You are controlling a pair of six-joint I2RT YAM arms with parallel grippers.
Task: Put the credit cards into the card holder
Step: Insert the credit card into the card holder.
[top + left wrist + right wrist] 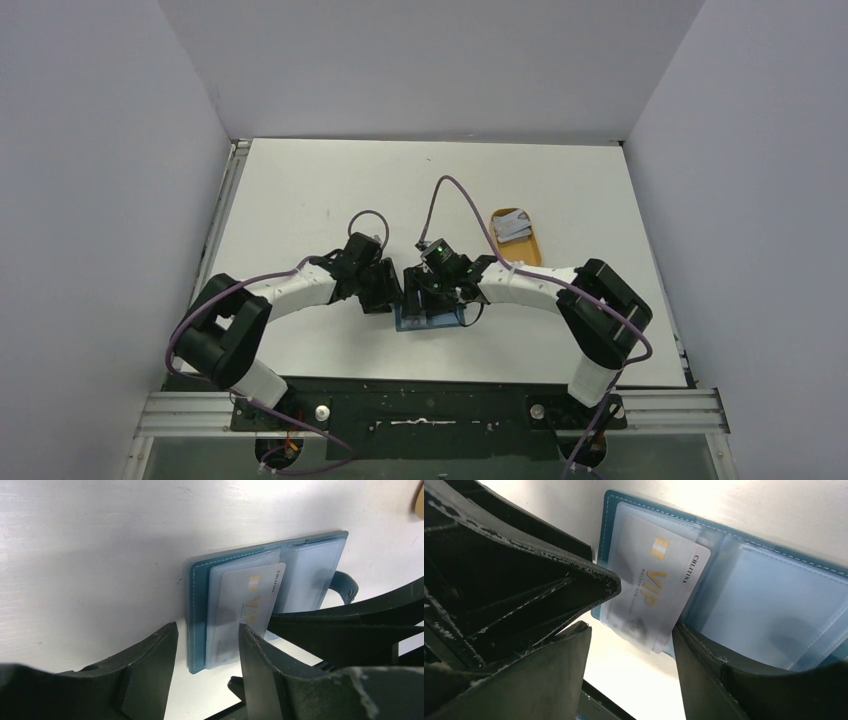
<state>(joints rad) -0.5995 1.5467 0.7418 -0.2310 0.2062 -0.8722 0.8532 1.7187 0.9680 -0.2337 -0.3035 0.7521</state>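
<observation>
Left gripper [207, 630]: fingers spread over the card holder's left edge, gripping nothing.
Card holder [196, 595]: open flat between both grippers.
VIP card [250, 595]: tilted, partway into a clear sleeve [240, 562] (one end exposed).
Right gripper [630, 627]: fingers spread, flanking that end.
Orange tray [530, 255]: holds more credit cards [513, 228].

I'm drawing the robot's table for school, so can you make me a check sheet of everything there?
Surface: white table.
Job's things: card holder lies open; VIP card partly in its clear sleeve; spare cards in the orange tray.
Clutter: nothing seen.
Pincers: left pincer and right pincer both open, over the card holder.
Cables: purple cables loop over the arms.
Surroundings: grey walls on three sides.
</observation>
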